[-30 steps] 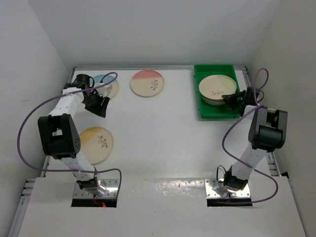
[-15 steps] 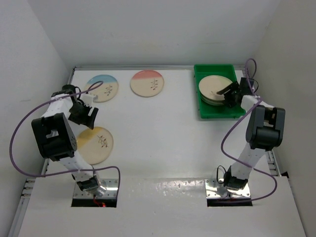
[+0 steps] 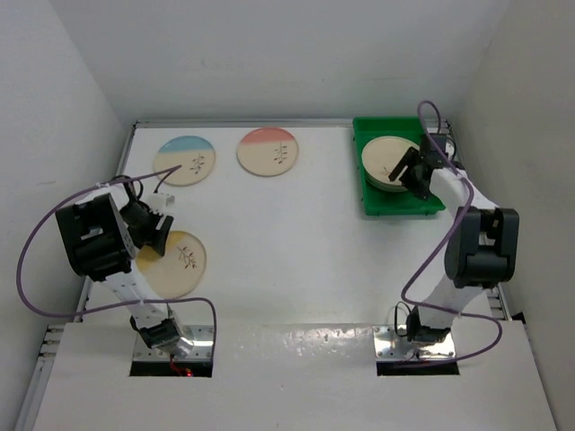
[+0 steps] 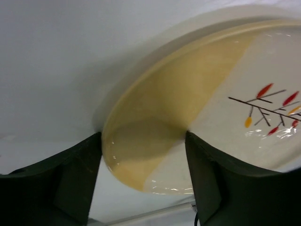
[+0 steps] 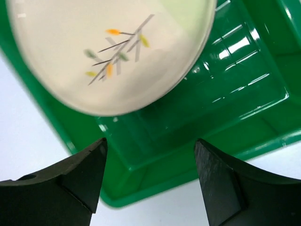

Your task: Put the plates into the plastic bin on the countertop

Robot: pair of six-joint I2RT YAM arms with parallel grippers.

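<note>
The white countertop (image 3: pixel 296 233) has pale raised edges and is boxed in by plain white walls (image 3: pixel 269 54) on 3 sides.

The left claw (image 4: pixel 143 141) has its fingers spread apart. The rim of the yellow plate (image 4: pixel 197 94) lies between them and reaches away ahead of the claw. This plate is cream with a mustard segment and a dark sprig tipped with red and orange leaves. Whether the fingers touch it cannot be told. Well beyond this claw lies the blue plate (image 3: pixel 184 161). The pink plate (image 3: pixel 268 152) lies further off, to the claw's right.

The right claw (image 5: pixel 150 150) hangs spread and empty above the plastic bin (image 5: pixel 225 108), which is bright green and glossy with a ribbed floor. A stack of plates (image 5: pixel 94 42) sits inside the bin just ahead of the fingertips. The top plate is cream with a thin sprig of yellow and green leaves and a pale green segment. How many plates are in the stack cannot be told.
</note>
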